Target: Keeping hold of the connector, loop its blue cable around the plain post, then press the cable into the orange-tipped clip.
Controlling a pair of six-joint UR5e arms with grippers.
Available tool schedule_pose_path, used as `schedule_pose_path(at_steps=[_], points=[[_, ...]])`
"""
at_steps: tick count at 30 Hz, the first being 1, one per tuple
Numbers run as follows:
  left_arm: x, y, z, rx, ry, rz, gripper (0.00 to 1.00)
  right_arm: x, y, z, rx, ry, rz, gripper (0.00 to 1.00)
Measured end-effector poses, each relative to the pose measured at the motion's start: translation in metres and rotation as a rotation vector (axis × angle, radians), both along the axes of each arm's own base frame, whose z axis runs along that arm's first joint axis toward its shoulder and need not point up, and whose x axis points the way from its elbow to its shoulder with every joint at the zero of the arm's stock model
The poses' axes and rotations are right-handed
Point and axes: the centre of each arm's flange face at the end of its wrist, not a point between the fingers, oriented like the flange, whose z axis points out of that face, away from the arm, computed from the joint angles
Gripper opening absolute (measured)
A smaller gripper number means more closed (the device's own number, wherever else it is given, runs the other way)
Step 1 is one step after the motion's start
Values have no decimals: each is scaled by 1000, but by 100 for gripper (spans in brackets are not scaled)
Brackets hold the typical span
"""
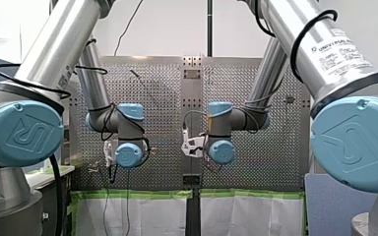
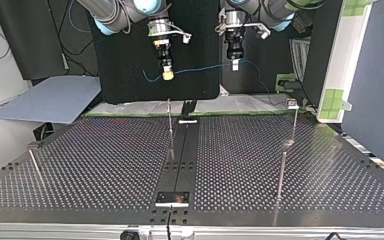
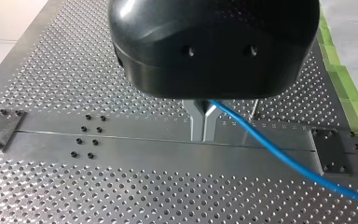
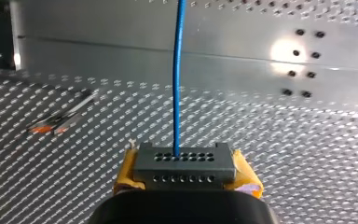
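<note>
Connector (image 4: 185, 163), a grey block with two rows of small holes, sits clamped between the yellow pads (image 4: 127, 173) of my right gripper (image 4: 185, 179), which is closed on it. Its blue cable (image 4: 177, 88) leaves one hole in the upper row and runs straight ahead of that gripper, clear above the table (image 4: 307, 140). In the top view the cable (image 2: 200, 69) spans the gap between the two grippers, well above the table (image 2: 105, 165), with my right gripper (image 2: 168, 75) at the view's left and my left gripper (image 2: 235, 65) at its right. Past my left gripper it droops on toward the view's right. In the left wrist view my left gripper (image 3: 203, 126) has its metal fingers (image 3: 196, 119) pinched together on the cable (image 3: 279, 151), which comes out at their side and slants away over the table (image 3: 74, 84). Ahead of my right gripper and off to one side of the cable, the clip (image 4: 58, 122) shows on the table as a blurred shape with orange on it, apart from the cable. Thin posts (image 2: 170, 127) stand upright on the table in the top view, all well below the cable, and I cannot tell which is the plain one.
</note>
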Motion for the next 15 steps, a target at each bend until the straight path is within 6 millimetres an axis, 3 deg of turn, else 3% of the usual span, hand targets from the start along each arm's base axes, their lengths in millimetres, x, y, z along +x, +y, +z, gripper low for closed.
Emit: schedule_pose_path(at_steps=[9,15], points=[[0,0,0,0,0,0,0,-12,7,-41,74,73,-7,0],[0,0,0,0,0,0,0,-14,9,-52,90,89,-8,0]])
